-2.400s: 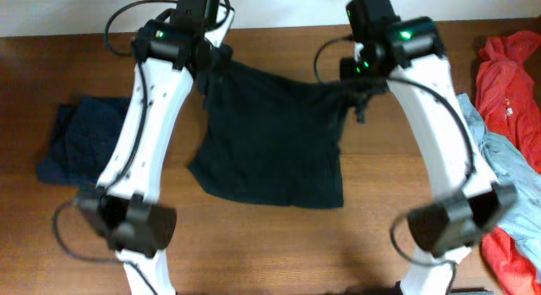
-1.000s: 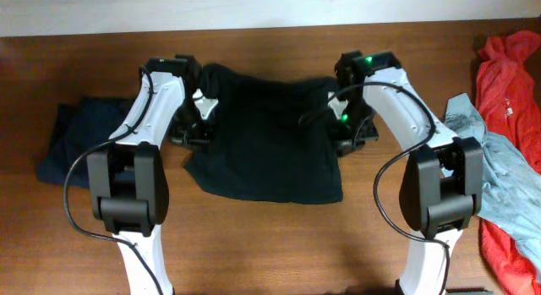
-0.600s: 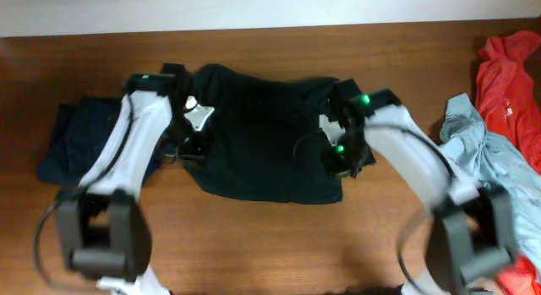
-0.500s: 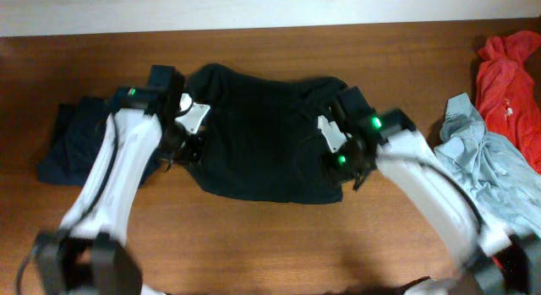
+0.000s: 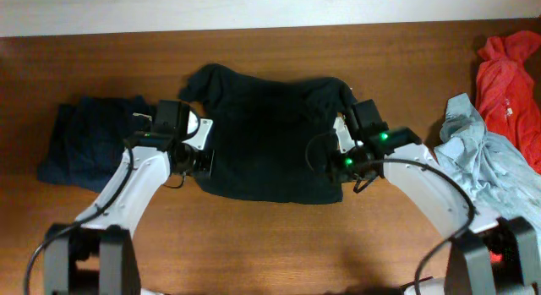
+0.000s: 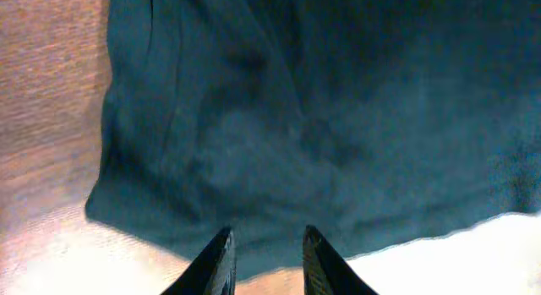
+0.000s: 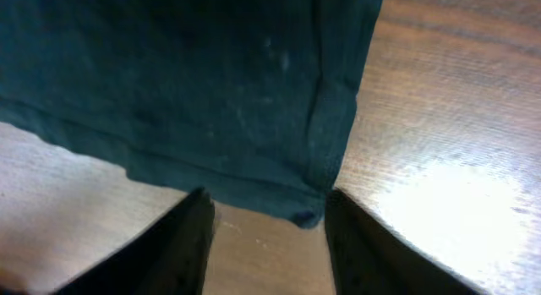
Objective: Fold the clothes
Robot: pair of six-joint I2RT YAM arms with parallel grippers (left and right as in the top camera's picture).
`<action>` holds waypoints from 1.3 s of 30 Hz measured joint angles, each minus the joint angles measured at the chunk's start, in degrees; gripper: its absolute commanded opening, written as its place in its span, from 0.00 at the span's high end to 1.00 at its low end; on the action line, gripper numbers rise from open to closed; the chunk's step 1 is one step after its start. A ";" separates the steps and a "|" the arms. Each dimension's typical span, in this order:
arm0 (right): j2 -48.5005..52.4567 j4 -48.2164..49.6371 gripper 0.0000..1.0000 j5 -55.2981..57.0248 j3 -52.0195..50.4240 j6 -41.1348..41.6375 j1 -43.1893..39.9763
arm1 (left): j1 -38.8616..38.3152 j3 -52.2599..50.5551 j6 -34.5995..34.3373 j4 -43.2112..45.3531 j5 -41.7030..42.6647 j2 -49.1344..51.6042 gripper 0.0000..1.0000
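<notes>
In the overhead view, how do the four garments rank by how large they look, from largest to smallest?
1. Black shirt: clearly the largest.
2. Navy garment and pale blue garment: they look about alike, so I do not rank them.
3. Red garment: smallest as shown, but the picture edge cuts it off.

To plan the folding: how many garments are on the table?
4: black shirt in the middle, dark navy garment at the left, pale grey-blue garment at the right, red-orange garment at the far right. Others may hide beneath these.
</notes>
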 measured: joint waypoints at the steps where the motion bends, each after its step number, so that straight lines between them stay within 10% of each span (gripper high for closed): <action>1: 0.79 -0.02 0.42 -0.35 0.00 -0.11 -0.07 | 0.00 0.00 -0.13 0.33 -0.17 1.01 0.73; 7: 4.90 0.11 0.41 -2.71 -0.02 -0.50 -0.09 | 0.00 -0.04 -0.22 0.63 -0.63 6.32 0.73; 11: 7.37 0.15 0.76 -2.84 -0.02 -0.81 -0.09 | 0.00 -0.04 -0.35 -0.15 -0.72 7.67 0.74; 18: 12.57 2.51 0.95 -1.73 -0.04 -1.11 -0.11 | 0.00 -0.07 -0.83 -3.65 -0.85 8.31 0.77; 39: 10.73 -20.31 0.96 21.88 -0.28 18.38 -0.42 | 0.00 -0.13 -7.87 -19.02 0.74 8.46 0.96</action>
